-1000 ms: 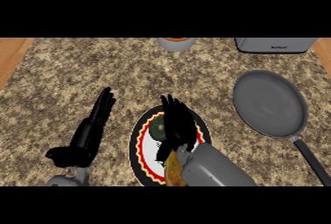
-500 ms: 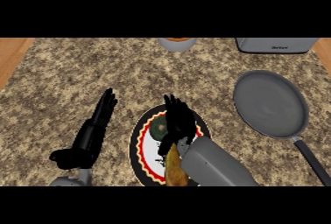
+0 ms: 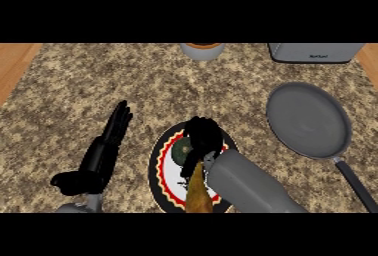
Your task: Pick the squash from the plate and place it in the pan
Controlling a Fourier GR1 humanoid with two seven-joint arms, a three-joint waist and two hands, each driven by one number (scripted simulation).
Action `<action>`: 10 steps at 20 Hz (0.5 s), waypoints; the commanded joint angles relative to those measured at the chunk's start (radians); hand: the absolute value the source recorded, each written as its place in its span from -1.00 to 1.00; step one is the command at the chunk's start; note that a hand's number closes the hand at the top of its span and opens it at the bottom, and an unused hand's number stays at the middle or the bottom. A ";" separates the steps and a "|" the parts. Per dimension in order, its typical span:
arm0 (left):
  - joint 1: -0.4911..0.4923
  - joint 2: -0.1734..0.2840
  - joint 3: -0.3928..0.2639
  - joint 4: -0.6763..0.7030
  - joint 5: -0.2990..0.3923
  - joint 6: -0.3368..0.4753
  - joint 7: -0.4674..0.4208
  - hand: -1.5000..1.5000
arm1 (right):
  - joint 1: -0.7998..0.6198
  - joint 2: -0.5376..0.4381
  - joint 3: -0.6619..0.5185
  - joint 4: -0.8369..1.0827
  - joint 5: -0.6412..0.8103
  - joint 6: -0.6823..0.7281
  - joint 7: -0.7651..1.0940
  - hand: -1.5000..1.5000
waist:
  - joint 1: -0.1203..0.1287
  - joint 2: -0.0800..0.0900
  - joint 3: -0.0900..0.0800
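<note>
The squash [image 3: 196, 194], with a dark green bulb and a tan neck, lies on a white plate [image 3: 160, 176] with a red and black rim at the lower centre. My right hand [image 3: 204, 139] is over the plate, its fingers curled down round the squash's middle, hiding part of it. The grey pan [image 3: 307, 120] lies to the right of the plate, with nothing in it and its handle [image 3: 359, 186] pointing to the lower right. Left of the plate my left hand [image 3: 108, 148] rests open on the counter, fingers straight.
A round orange-rimmed container [image 3: 201, 50] stands at the counter's far edge. A grey toaster-like appliance [image 3: 316, 52] stands at the far right. Wooden strips [image 3: 15, 62] border the speckled counter on both sides.
My right hand's fingers, spread and raised before, have curled down over the squash. The left hand, plate and pan have not moved.
</note>
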 commanded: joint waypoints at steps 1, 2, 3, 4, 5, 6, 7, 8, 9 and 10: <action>-0.030 -0.021 0.008 0.060 -0.016 -0.005 -0.020 0.00 | 0.012 0.016 0.031 0.094 0.023 -0.045 -0.087 1.00 | -0.002 0.015 0.002; -0.011 -0.047 -0.023 0.040 -0.054 0.033 -0.007 0.00 | -0.010 0.016 -0.013 0.095 0.043 -0.001 -0.088 1.00 | -0.005 0.013 0.002; -0.010 -0.046 -0.014 0.037 -0.052 0.030 -0.003 0.00 | 0.021 0.016 0.024 0.041 0.054 -0.033 -0.045 1.00 | -0.005 0.013 0.002; 0.054 -0.016 -0.011 -0.024 -0.035 0.003 -0.020 0.00 | 0.019 0.016 0.054 0.009 0.075 -0.067 0.001 1.00 | -0.002 0.012 0.002; 0.002 0.002 0.036 0.059 -0.002 -0.041 -0.042 0.00 | -0.034 0.016 0.016 0.026 0.078 -0.045 0.006 1.00 | -0.004 0.013 0.002; 0.033 -0.032 -0.001 0.036 -0.040 0.006 -0.053 0.00 | 0.046 0.016 0.030 0.048 0.161 -0.128 -0.048 1.00 | -0.009 0.012 0.002; 0.027 -0.009 0.012 0.023 -0.038 -0.008 -0.023 0.00 | -0.016 0.016 0.010 -0.009 0.154 -0.091 0.015 1.00 | -0.008 0.011 0.002; 0.037 -0.037 -0.016 -0.031 -0.050 0.016 0.021 0.00 | 0.046 0.003 -0.005 -0.028 0.194 -0.081 -0.022 1.00 | -0.012 0.010 0.002; 0.038 0.001 0.037 -0.011 -0.004 -0.036 -0.011 0.00 | 0.107 -0.026 0.022 -0.190 0.201 -0.020 0.045 1.00 | -0.018 0.009 0.002; -0.004 -0.038 0.019 0.013 -0.046 0.011 -0.003 0.00 | 0.142 -0.051 0.015 -0.220 0.215 -0.016 0.037 1.00 | -0.019 0.009 0.002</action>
